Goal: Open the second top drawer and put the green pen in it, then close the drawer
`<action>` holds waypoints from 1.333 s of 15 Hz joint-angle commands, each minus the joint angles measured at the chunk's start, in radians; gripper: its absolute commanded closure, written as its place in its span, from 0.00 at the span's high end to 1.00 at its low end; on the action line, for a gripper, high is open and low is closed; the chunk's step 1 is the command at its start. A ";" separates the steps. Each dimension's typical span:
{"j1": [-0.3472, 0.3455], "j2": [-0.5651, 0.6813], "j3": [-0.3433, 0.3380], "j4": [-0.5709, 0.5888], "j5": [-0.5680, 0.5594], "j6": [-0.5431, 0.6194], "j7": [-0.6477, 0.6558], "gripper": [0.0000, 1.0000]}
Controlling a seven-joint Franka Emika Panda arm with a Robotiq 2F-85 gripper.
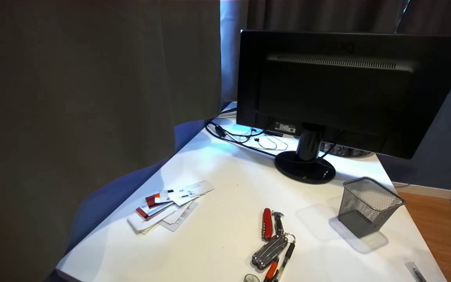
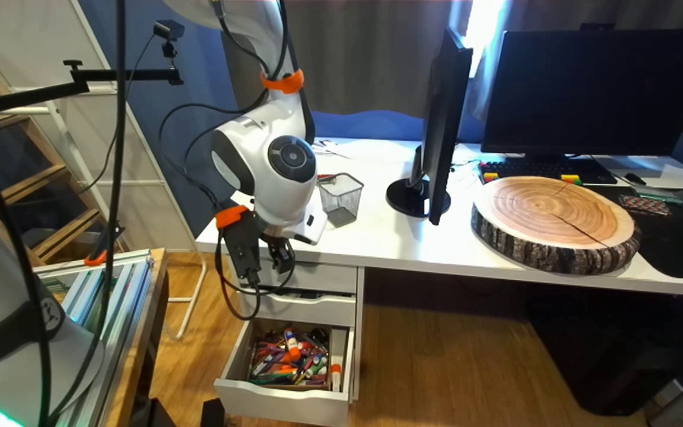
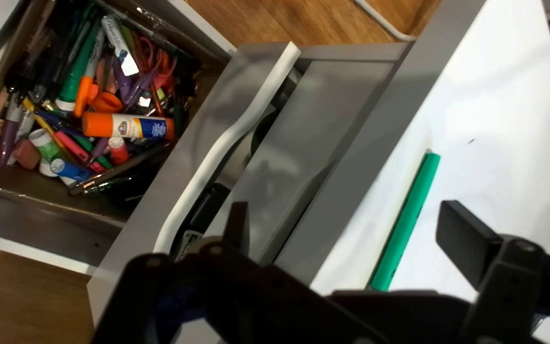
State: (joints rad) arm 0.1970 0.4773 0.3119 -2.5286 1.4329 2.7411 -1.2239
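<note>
One pen point(image 3: 407, 224) lies near the front edge of the desk point(image 3: 499, 148); my gripper point(image 3: 349, 229) is spread, empty; an off-centre pinch could roll the pen off there, past the ajar second drawer point(image 2: 318, 311) into the lower drawer point(image 2: 285, 400)

I see the green pen point(image 3: 406, 222) on the desk point(image 3: 499, 119), the second drawer point(image 3: 229, 138) ajar. My gripper point(image 3: 352, 235) has its jaws apart.

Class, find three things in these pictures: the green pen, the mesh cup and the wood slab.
Green pen point(image 3: 406, 221), in the wrist view: middle of its barrel.
Mesh cup point(image 1: 368, 214), in an exterior view: its side wall.
Wood slab point(image 2: 555, 218), in an exterior view: its top face.
</note>
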 commanded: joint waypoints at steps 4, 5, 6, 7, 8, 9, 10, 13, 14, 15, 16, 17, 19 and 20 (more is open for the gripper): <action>-0.101 0.065 -0.030 0.026 0.239 0.000 -0.287 1.00; -0.113 0.084 -0.035 0.034 0.309 -0.004 -0.357 1.00; -0.119 0.101 -0.038 0.043 0.373 -0.017 -0.423 1.00; -0.118 0.120 -0.042 0.052 0.434 -0.023 -0.481 1.00; -0.112 0.145 -0.046 0.068 0.506 -0.034 -0.542 1.00; -0.102 0.172 -0.052 0.082 0.558 -0.038 -0.584 1.00; -0.089 0.199 -0.060 0.099 0.624 -0.046 -0.640 1.00; -0.048 0.279 -0.091 0.151 0.793 -0.066 -0.780 1.00; -0.038 0.307 -0.106 0.168 0.838 -0.082 -0.819 1.00; -0.029 0.331 -0.116 0.182 0.876 -0.096 -0.840 1.00; -0.019 0.357 -0.124 0.197 0.902 -0.111 -0.856 1.00; -0.012 0.383 -0.130 0.216 0.918 -0.117 -0.858 1.00; 0.083 0.420 -0.206 0.225 0.861 -0.234 -0.738 1.00; 0.111 0.447 -0.235 0.243 0.879 -0.252 -0.740 1.00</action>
State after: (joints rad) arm 0.2200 0.8471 0.1435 -2.3384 2.3035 2.5635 -2.0209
